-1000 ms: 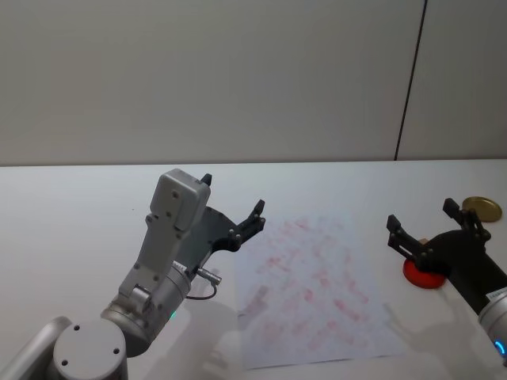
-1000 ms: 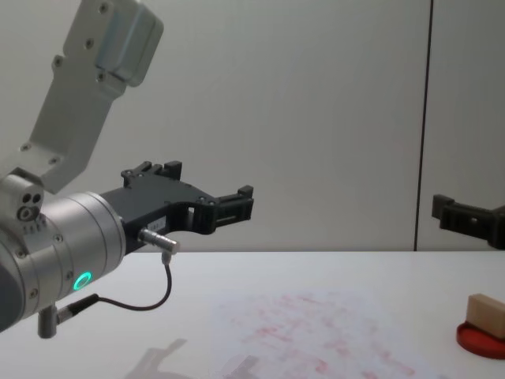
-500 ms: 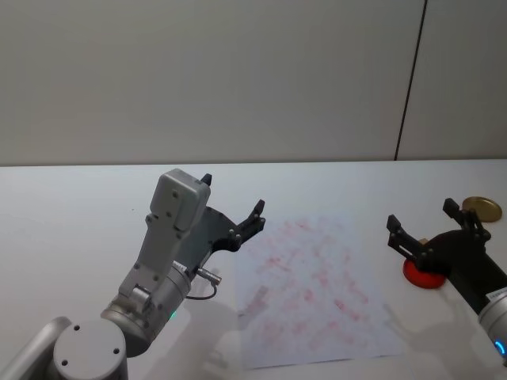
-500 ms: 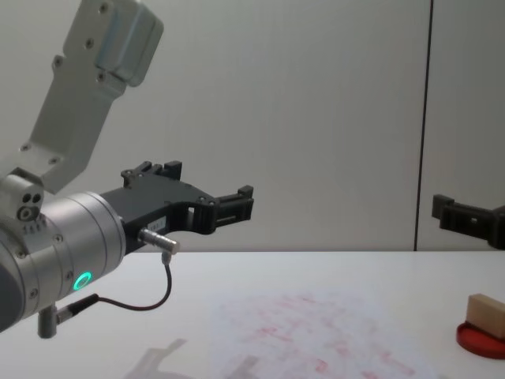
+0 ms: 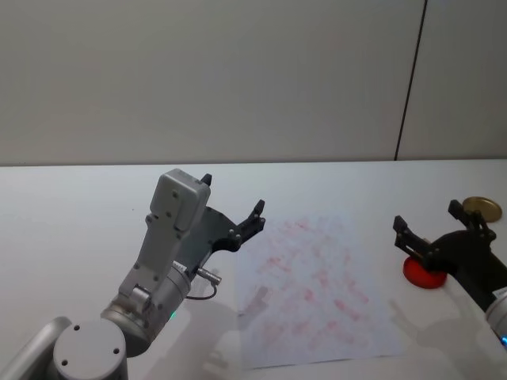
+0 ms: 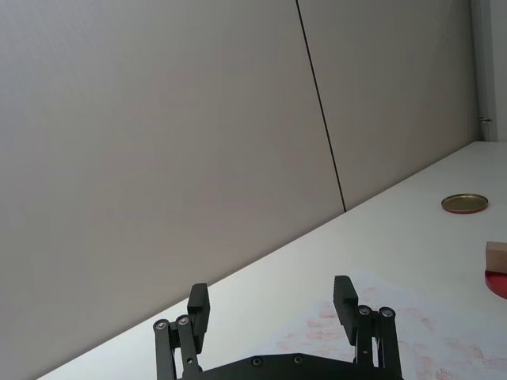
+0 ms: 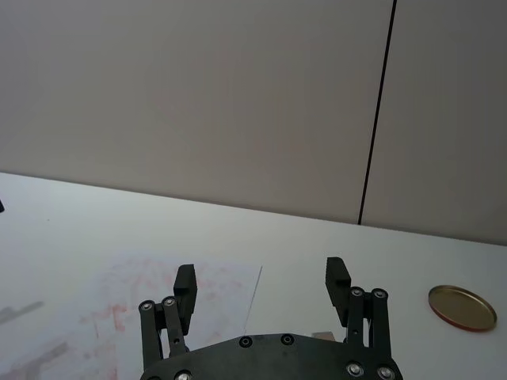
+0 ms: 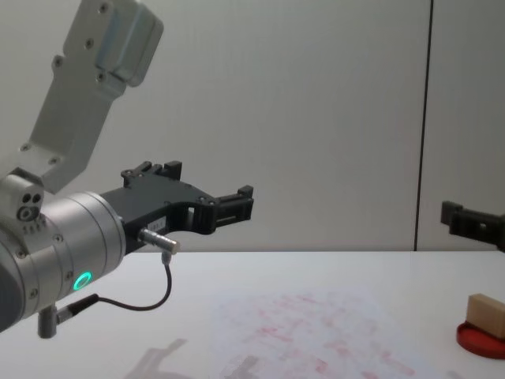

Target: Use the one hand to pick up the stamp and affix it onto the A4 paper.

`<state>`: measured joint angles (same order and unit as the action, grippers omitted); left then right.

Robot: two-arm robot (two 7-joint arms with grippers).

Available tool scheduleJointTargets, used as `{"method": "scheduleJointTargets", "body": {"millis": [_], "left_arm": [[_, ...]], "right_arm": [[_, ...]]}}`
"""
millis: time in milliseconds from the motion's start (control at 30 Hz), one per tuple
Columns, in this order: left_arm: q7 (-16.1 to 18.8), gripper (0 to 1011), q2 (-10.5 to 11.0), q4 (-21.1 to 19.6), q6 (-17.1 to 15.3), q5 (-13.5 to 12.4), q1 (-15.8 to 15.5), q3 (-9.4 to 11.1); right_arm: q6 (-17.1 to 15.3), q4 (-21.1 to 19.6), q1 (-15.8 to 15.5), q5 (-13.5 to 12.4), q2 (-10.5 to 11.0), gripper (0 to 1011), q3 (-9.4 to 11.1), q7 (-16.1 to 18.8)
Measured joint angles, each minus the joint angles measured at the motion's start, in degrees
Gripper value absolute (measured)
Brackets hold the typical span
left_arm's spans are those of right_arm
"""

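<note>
The stamp (image 8: 485, 313), a small tan wooden block, stands on a red ink pad (image 8: 476, 340) at the table's right; it also appears in the left wrist view (image 6: 497, 255). My right gripper (image 5: 428, 216) hovers open above the pad (image 5: 421, 275), with nothing between its fingers (image 8: 465, 219). The A4 paper (image 5: 317, 285), white with faint red marks, lies flat at the table's middle (image 8: 316, 332). My left gripper (image 5: 233, 194) hangs open in the air to the left of the paper (image 6: 412, 340), holding nothing.
A round gold lid (image 5: 482, 208) lies on the white table (image 5: 79, 206) beyond the ink pad, near the right edge. A grey wall with a dark vertical seam (image 5: 410, 79) stands behind the table.
My right gripper has shifted slightly to the right and a little lower over the ink pad. The left arm, paper and stamp have not moved.
</note>
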<state>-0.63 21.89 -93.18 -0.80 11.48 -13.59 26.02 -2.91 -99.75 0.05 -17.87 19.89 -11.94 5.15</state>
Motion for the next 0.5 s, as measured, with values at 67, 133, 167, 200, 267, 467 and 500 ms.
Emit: {"method": "scheduleJointTargets", "body": {"millis": [67,133,167,200,267,467,500], "left_arm": [[0.00,993,0.00,0.00,0.00,0.00,0.00,0.00],[0.00,993,0.00,0.00,0.00,0.00,0.00,0.00],[0.00,993,0.00,0.00,0.00,0.00,0.00,0.00],[0.00,993,0.00,0.00,0.00,0.00,0.00,0.00],[0.00,993,0.00,0.00,0.00,0.00,0.00,0.00],[0.00,993,0.00,0.00,0.00,0.00,0.00,0.00],[0.00,993,0.00,0.00,0.00,0.00,0.00,0.00]], "right_arm": [[-0.58,0.65,0.28,-0.46,0.28,1001,0.33,0.56],[-1.25,1.30,0.53,-0.90,0.59,1001,0.66,1.19],[-1.62,1.77,0.67,-1.14,0.81,1001,0.87,1.58],[-1.62,1.77,0.67,-1.14,0.81,1001,0.87,1.58],[-2.27,2.61,0.91,-1.52,1.17,1001,1.23,2.24],[-3.70,4.50,1.44,-2.26,1.83,1001,1.92,3.47],[-4.05,5.07,1.63,-2.48,1.96,1001,2.10,3.74]]}}
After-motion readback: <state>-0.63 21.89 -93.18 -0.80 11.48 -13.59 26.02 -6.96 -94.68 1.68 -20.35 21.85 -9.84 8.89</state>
